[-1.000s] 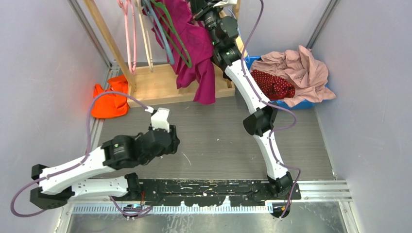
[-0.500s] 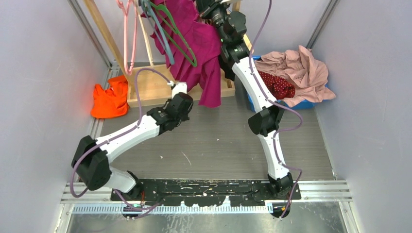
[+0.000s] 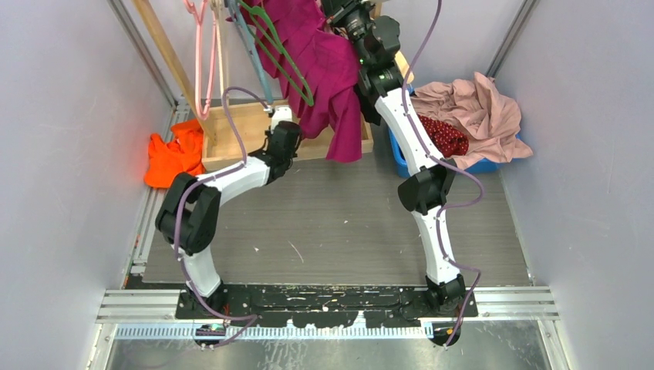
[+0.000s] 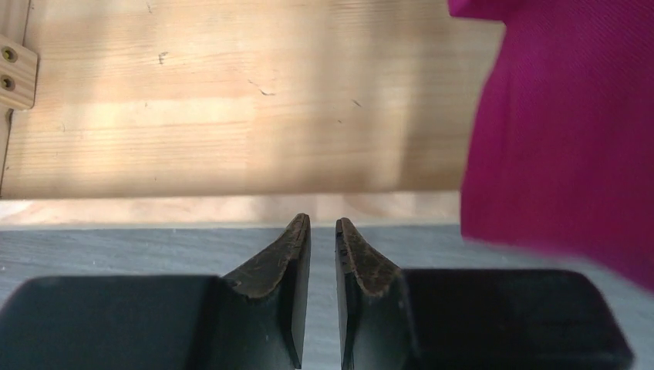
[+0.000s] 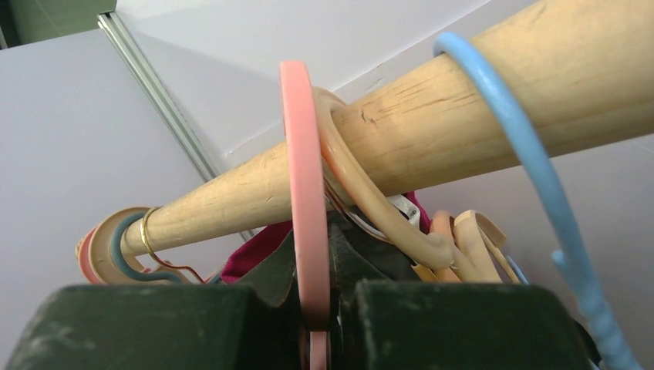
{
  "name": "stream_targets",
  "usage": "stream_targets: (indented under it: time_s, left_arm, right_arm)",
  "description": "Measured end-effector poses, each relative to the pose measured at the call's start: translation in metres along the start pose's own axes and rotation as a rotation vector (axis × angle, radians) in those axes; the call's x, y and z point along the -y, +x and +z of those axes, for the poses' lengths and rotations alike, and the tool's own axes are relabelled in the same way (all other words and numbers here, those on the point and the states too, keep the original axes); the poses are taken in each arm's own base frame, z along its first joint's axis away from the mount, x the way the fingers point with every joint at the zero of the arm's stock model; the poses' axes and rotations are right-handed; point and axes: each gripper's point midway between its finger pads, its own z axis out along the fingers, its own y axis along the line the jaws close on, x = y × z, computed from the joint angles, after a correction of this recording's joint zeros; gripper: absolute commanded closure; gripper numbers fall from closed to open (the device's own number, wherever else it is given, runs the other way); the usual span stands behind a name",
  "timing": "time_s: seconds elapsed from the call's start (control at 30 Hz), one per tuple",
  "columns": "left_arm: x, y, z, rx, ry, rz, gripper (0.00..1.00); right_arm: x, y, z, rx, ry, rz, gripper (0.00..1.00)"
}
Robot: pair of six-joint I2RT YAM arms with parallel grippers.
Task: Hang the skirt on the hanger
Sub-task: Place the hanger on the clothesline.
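The skirt [image 3: 443, 136], dark red with white dots, lies in a blue bin at the right, half under a pale pink garment [image 3: 482, 108]. High at the back, my right gripper [image 3: 343, 11] is shut on the hook of a thin pink hanger [image 5: 302, 177]; that hook loops over a wooden rod [image 5: 432, 131]. My left gripper [image 4: 322, 223] hovers low at the edge of the wooden rack base [image 4: 231, 100], its jaws almost together with nothing between them. In the top view the left gripper [image 3: 279, 117] is beside the hanging magenta garment [image 3: 332, 69].
More hangers crowd the rod: blue [image 5: 532, 162], tan [image 5: 378, 208], green [image 3: 281, 62], pink [image 3: 202, 54]. An orange cloth [image 3: 171, 158] lies on the floor at the left. The blue bin [image 3: 401, 150] stands against the right wall.
My left arm has swung from the near left out to the rack base, and its jaws have narrowed. The right arm and the magenta garment have shifted slightly right.
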Motion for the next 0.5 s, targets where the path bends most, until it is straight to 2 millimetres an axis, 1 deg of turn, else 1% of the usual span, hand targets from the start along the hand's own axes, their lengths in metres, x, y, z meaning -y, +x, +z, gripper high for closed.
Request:
stream_targets:
  time_s: [0.03,0.13,0.2,0.37,0.5]
  left_arm:
    - [-0.003,0.001,0.010,-0.003,-0.009,-0.006,0.81]
    - [-0.010,0.006,0.029,-0.009,-0.034,-0.015,0.80]
    - [-0.010,0.008,0.041,-0.011,-0.039,-0.020,0.80]
    - [0.001,0.016,0.065,-0.028,-0.028,-0.018,0.80]
    - [0.012,0.019,0.080,-0.037,-0.011,-0.021,0.80]
  right_arm:
    - [-0.001,0.000,0.000,0.000,-0.003,0.002,0.99]
    - [-0.001,0.000,0.000,0.001,-0.009,0.006,0.99]
    - [-0.001,0.000,0.000,0.001,-0.012,0.006,0.99]
    - [-0.002,0.000,0.000,0.000,-0.017,0.008,0.99]
    - [-0.003,0.000,-0.001,-0.006,-0.019,0.011,0.99]
